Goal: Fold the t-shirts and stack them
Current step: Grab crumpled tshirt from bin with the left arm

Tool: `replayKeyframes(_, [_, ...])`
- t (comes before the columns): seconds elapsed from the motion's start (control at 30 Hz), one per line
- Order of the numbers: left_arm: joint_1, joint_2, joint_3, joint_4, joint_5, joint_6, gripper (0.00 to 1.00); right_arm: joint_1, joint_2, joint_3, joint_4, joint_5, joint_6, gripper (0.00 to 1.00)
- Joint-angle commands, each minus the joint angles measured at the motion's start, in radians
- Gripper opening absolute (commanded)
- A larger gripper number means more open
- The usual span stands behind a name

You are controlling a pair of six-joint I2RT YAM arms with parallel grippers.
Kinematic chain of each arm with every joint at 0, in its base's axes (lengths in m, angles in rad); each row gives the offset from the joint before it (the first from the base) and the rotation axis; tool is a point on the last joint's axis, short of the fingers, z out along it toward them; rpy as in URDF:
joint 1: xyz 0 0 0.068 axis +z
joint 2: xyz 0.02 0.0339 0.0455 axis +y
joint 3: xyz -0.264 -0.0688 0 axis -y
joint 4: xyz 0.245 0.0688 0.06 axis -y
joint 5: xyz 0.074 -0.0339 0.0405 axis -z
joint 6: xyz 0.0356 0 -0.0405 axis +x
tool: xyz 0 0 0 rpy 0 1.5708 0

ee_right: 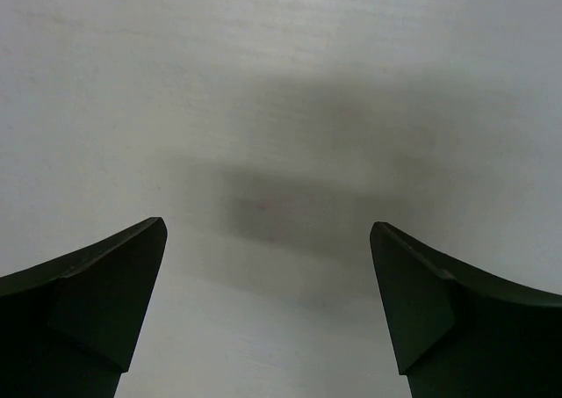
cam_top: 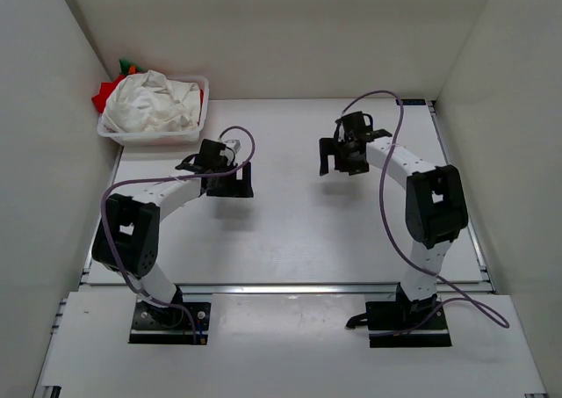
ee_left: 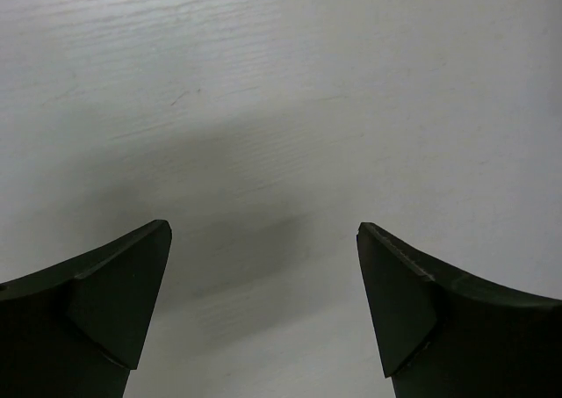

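Looking at it, nothing is folded or stacked yet. The white t-shirt (cam_top: 158, 104) is heaped crumpled in the lattice basket (cam_top: 149, 138) at the far-left corner, with a red t-shirt (cam_top: 107, 94) tucked behind. The left gripper (ee_left: 263, 235) and right gripper (ee_right: 268, 227) are held wide open, empty, over the table (cam_top: 290, 235).

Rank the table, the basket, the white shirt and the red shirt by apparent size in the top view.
1. table
2. basket and white t-shirt, about alike
3. red t-shirt, smallest, though mostly hidden
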Motion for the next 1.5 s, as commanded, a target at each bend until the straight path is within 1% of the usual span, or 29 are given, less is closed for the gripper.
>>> replayKeyframes(0.0, [0.011, -0.059, 0.040, -0.110, -0.063, 0.047, 0.99, -0.007, -0.105, -0.089, 0.016, 0.030, 0.022, 1.00])
replayKeyframes(0.1, [0.040, -0.090, 0.043, -0.156, -0.045, 0.044, 0.99, -0.042, -0.150, -0.132, 0.016, -0.002, 0.042, 0.99])
replayKeyframes(0.17, [0.047, -0.105, 0.045, -0.178, -0.043, 0.059, 0.99, -0.062, -0.162, -0.134, -0.016, 0.032, 0.053, 1.00])
replayKeyframes(0.2, [0.051, -0.108, 0.060, -0.198, -0.074, 0.041, 0.99, -0.065, -0.158, -0.120, -0.029, 0.052, 0.067, 0.99])
replayKeyframes(0.3, [0.067, -0.116, 0.134, -0.238, -0.192, 0.061, 0.98, -0.075, -0.178, -0.100, -0.081, 0.083, 0.059, 0.99])
replayKeyframes(0.37, [0.099, -0.113, 0.230, -0.253, -0.250, 0.073, 0.99, -0.076, -0.211, -0.102, -0.072, 0.093, 0.055, 0.99])
replayKeyframes(0.4, [0.138, -0.102, 0.259, -0.255, -0.258, 0.077, 0.99, -0.090, -0.214, -0.099, -0.070, 0.092, 0.056, 0.99])
replayKeyframes(0.47, [0.190, -0.067, 0.405, -0.276, -0.223, 0.119, 0.99, -0.105, -0.237, -0.091, -0.069, 0.040, 0.064, 1.00])
replayKeyframes(0.53, [0.225, -0.003, 0.501, -0.287, -0.314, 0.119, 0.98, -0.128, -0.251, -0.076, -0.070, 0.006, 0.064, 0.99])
replayKeyframes(0.57, [0.244, 0.011, 0.543, -0.275, -0.316, 0.131, 0.99, -0.128, -0.257, -0.076, -0.060, -0.029, 0.058, 0.99])
replayKeyframes(0.63, [0.290, 0.093, 0.637, -0.279, -0.225, 0.144, 0.99, -0.122, -0.271, -0.080, -0.044, -0.030, 0.056, 0.99])
replayKeyframes(0.7, [0.325, 0.164, 0.747, -0.278, -0.207, 0.087, 0.99, -0.102, -0.296, -0.097, 0.000, -0.010, 0.042, 0.99])
replayKeyframes(0.73, [0.337, 0.201, 0.764, -0.269, -0.198, 0.065, 0.99, -0.098, -0.299, -0.111, 0.031, -0.016, 0.029, 0.99])
replayKeyframes(0.77, [0.368, 0.236, 0.796, -0.252, -0.172, 0.077, 0.95, -0.087, -0.322, -0.132, 0.051, -0.020, 0.019, 0.99])
replayKeyframes(0.83, [0.383, 0.284, 0.838, -0.232, -0.178, 0.087, 0.98, -0.081, -0.345, -0.171, 0.107, -0.002, 0.019, 0.99])
replayKeyframes(0.9, [0.380, 0.321, 0.869, -0.195, -0.242, 0.096, 0.99, -0.075, -0.386, -0.201, 0.143, 0.018, 0.022, 0.99])
replayKeyframes(0.93, [0.379, 0.342, 0.872, -0.186, -0.272, 0.107, 0.99, -0.073, -0.386, -0.212, 0.148, 0.036, 0.032, 0.94])
replayKeyframes(0.97, [0.374, 0.361, 0.884, -0.170, -0.311, 0.107, 0.95, -0.084, -0.389, -0.221, 0.155, 0.032, 0.044, 1.00])
replayKeyframes(1.0, [0.365, 0.394, 0.908, -0.178, -0.327, 0.119, 0.87, -0.099, -0.383, -0.225, 0.158, 0.009, 0.050, 1.00])
replayKeyframes(1.03, [0.367, 0.410, 0.942, -0.195, -0.353, 0.125, 0.73, -0.129, -0.373, -0.222, 0.164, -0.067, 0.061, 0.99])
replayKeyframes(1.07, [0.370, 0.440, 0.965, -0.202, -0.356, 0.131, 0.67, -0.159, -0.368, -0.225, 0.168, -0.130, 0.062, 0.99])
replayKeyframes(1.1, [0.361, 0.469, 0.991, -0.215, -0.349, 0.137, 0.65, -0.169, -0.353, -0.222, 0.163, -0.144, 0.068, 0.99])
replayKeyframes(1.13, [0.366, 0.480, 1.001, -0.216, -0.356, 0.128, 0.69, -0.183, -0.331, -0.220, 0.158, -0.151, 0.076, 1.00])
replayKeyframes(1.2, [0.362, 0.508, 1.001, -0.209, -0.361, 0.124, 0.72, -0.182, -0.305, -0.206, 0.134, -0.123, 0.052, 0.99])
replayKeyframes(1.33, [0.377, 0.546, 1.005, -0.206, -0.367, 0.108, 0.82, -0.156, -0.262, -0.185, 0.108, -0.082, 0.030, 0.99])
replayKeyframes(1.37, [0.382, 0.560, 1.008, -0.209, -0.368, 0.113, 0.83, -0.150, -0.259, -0.182, 0.106, -0.077, 0.029, 0.99])
replayKeyframes(1.4, [0.382, 0.571, 1.016, -0.215, -0.372, 0.110, 0.81, -0.147, -0.257, -0.180, 0.103, -0.082, 0.036, 0.99])
replayKeyframes(1.43, [0.386, 0.585, 1.024, -0.219, -0.384, 0.107, 0.64, -0.142, -0.257, -0.182, 0.111, -0.091, 0.035, 0.99])
replayKeyframes(1.47, [0.396, 0.591, 1.036, -0.222, -0.390, 0.096, 0.41, -0.142, -0.250, -0.185, 0.103, -0.092, 0.039, 0.99])
